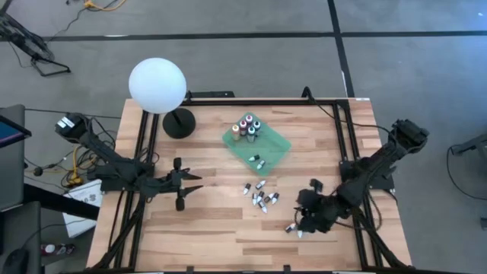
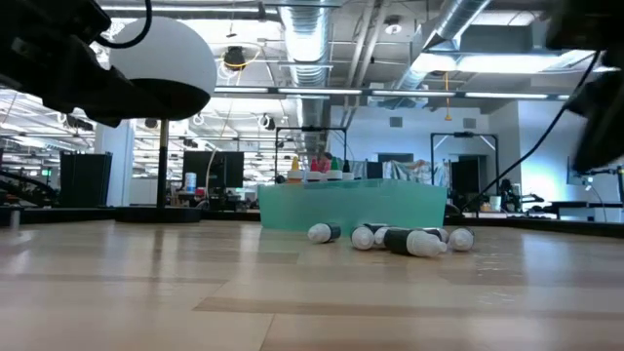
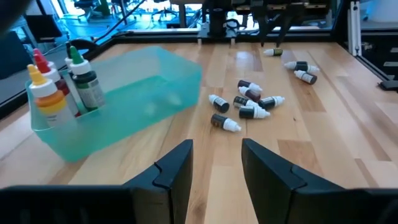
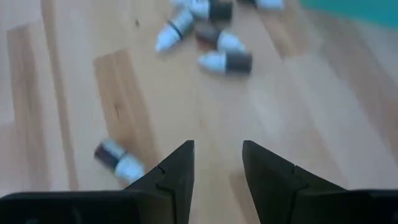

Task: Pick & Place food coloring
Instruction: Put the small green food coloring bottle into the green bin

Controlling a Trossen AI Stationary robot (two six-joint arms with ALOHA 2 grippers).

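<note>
Wooden tabletop (image 1: 213,228) in an open lab hall, white globe lamp (image 1: 157,85) at the far left. Food coloring bottles (image 1: 260,199) lie scattered mid-tabletop on their sides, just in front of the green tray (image 1: 275,149); a few more stand upright in the tray's far end (image 1: 246,126), and three strays lie on the right side (image 1: 294,227). Bottles: tiny, dark or coloured bodies, mostly white caps, tapered tips. Likely light, rigid plastic, round and smooth, so they may roll or squirt out of a pinch; best taken across the body's middle, not the narrow cap.

Left gripper (image 3: 216,168) hovers over the tabletop's left side, fingers spread, empty, facing the tray and pile. Right gripper (image 4: 217,168) is low over the right side beside the strays, fingers spread, nothing between them.
</note>
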